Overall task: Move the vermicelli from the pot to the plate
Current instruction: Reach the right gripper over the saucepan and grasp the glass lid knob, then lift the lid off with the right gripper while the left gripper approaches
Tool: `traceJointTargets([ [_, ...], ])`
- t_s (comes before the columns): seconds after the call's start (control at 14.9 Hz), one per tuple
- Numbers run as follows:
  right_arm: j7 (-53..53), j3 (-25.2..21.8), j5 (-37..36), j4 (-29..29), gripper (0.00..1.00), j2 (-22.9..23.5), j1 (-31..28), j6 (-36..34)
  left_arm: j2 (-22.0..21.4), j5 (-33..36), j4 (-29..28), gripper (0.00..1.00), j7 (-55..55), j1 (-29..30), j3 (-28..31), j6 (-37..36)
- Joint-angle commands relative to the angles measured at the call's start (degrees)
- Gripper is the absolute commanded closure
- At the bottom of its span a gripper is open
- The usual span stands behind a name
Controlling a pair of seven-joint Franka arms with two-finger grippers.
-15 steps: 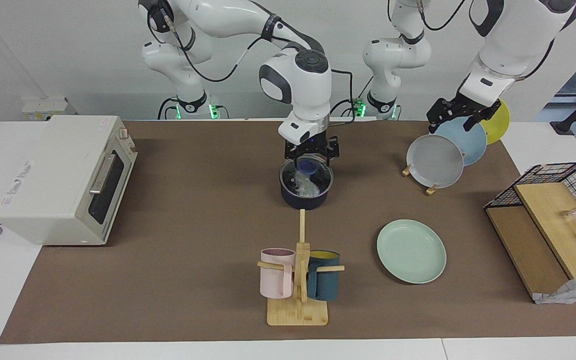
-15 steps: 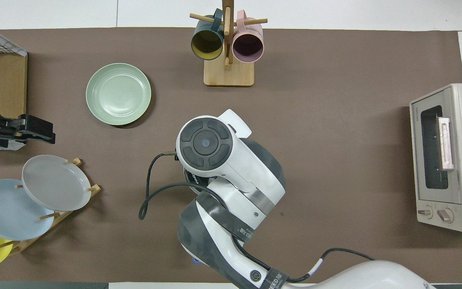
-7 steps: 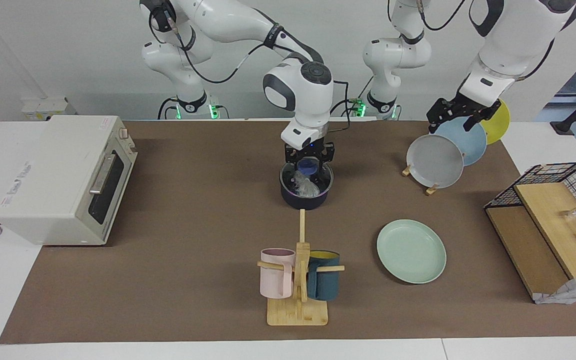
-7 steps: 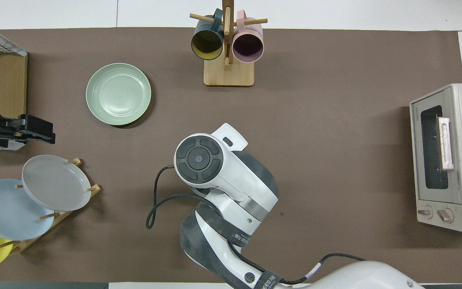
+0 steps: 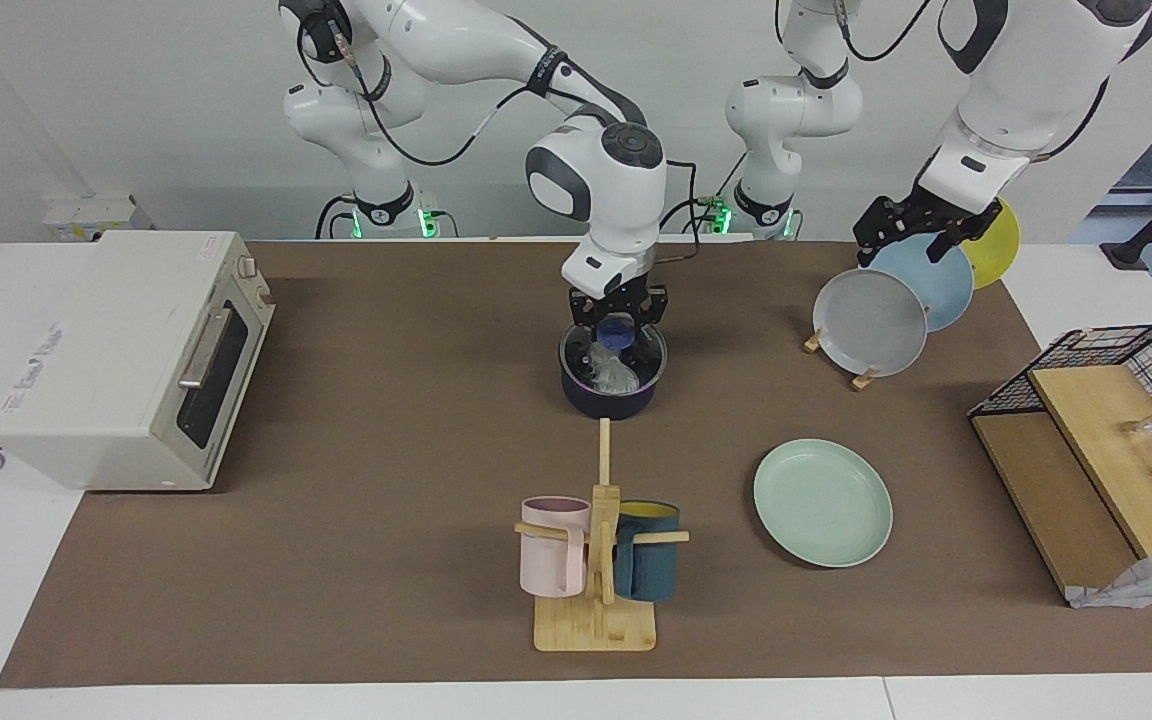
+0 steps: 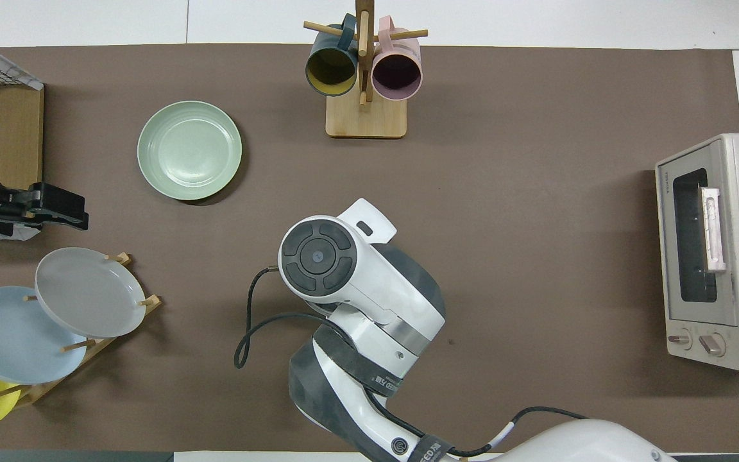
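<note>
Right gripper [image 5: 618, 322] down at glass lid's blue knob [image 5: 617, 331] on pot [image 5: 611, 394], closure indeterminate; vermicelli [image 5: 614, 372] inside. Left gripper [image 5: 904, 226] waiting above plate rack [image 5: 836, 352], closure indeterminate.

Navy pot [image 5: 608, 395] – whitish glassy vermicelli [image 5: 613, 374] inside; mint-green plate [image 5: 822, 502] on brown mat [image 5: 386, 450]; pink mug [image 5: 553, 545].

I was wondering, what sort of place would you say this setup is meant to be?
Probably a robotics lab's mock kitchen: a toaster oven, a mug rack and a plate rack share a brown-matted table.
</note>
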Motion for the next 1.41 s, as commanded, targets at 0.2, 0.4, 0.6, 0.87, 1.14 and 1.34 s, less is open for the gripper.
traceJointTargets([
  [0.2,-4.5,0.2,-1.6,5.7,0.47,-1.0,-1.9,-5.3,-1.2,-0.4,-0.7,0.0,-0.3,0.6,-0.4,-0.1],
  [0.4,-9.7,0.0,-1.5,7.4,0.47,-2.0,-5.8,-9.0,-1.2,-0.4,-0.7,0.0,0.0,0.6,-0.5,-0.4],
  [0.6,-20.4,-0.7,-1.3,6.6,0.47,-3.5,-10.5,-11.8,-1.2,-0.4,-0.6,0.0,-0.5,0.1,-0.7,-0.1],
  [0.87,-32.3,-1.8,-0.6,2.6,0.47,-5.6,-18.4,-12.0,-2.0,-0.5,-1.6,0.0,-0.4,-0.3,-0.9,-1.4],
  [1.14,-43.1,-1.7,0.0,-4.8,0.47,-7.9,-28.4,-8.8,-3.5,-1.0,-7.1,0.0,-0.6,-5.3,-1.0,6.4],
  [1.34,-49.5,-1.8,2.9,-10.5,0.47,-9.9,-32.3,-2.9,-0.6,-2.8,-10.3,0.0,-7.8,-14.5,-1.0,14.0],
])
